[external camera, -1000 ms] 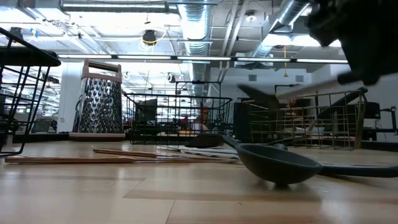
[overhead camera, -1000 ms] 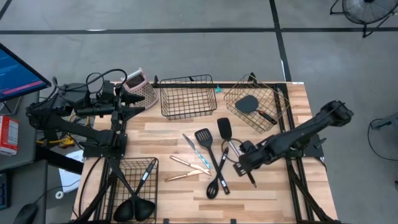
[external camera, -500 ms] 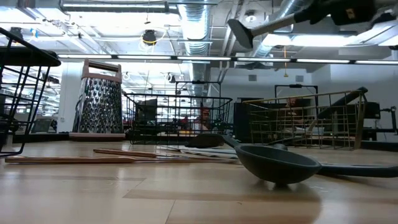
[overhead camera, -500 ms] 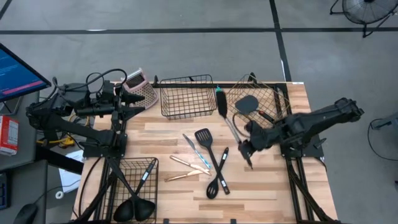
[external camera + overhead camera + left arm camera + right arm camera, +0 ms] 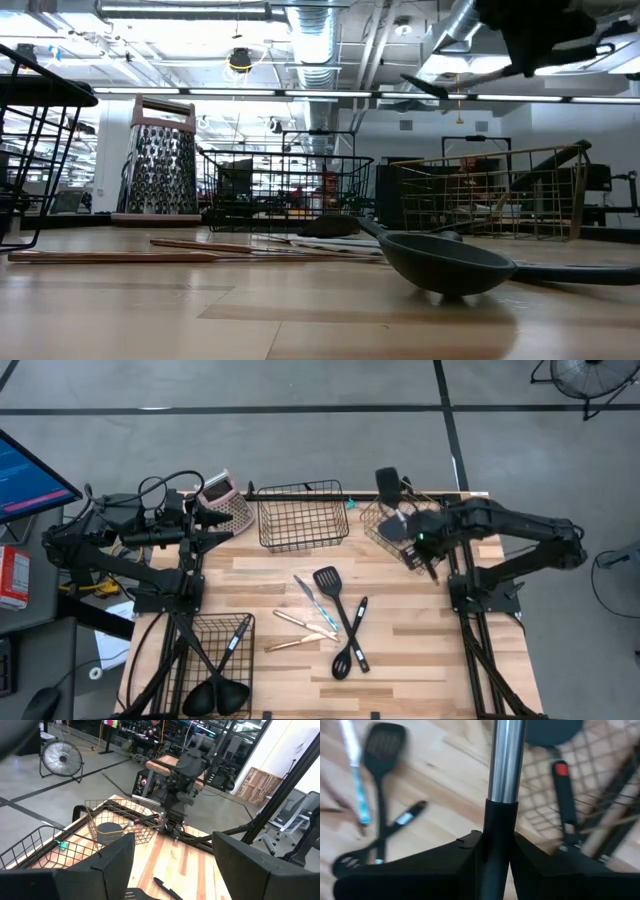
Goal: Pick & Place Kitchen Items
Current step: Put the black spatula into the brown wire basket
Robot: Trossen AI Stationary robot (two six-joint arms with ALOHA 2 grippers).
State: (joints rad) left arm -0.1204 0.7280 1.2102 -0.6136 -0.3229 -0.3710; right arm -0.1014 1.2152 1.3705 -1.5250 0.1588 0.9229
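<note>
Right gripper [image 5: 421, 540]: fingers are being kept closed tight on the black and steel handle of a black flat-bladed spatula [image 5: 388, 484], which is being held in the air above the copper wire basket [image 5: 385, 532] at the table's far right. Blade detail is lost in the low view. A second black spatula [image 5: 109, 831] is lying inside that basket. Left gripper [image 5: 170, 865]: fingers are being held wide apart, empty, at the far left. Remaining black slotted turner [image 5: 328, 581] is lying mid-table.
</note>
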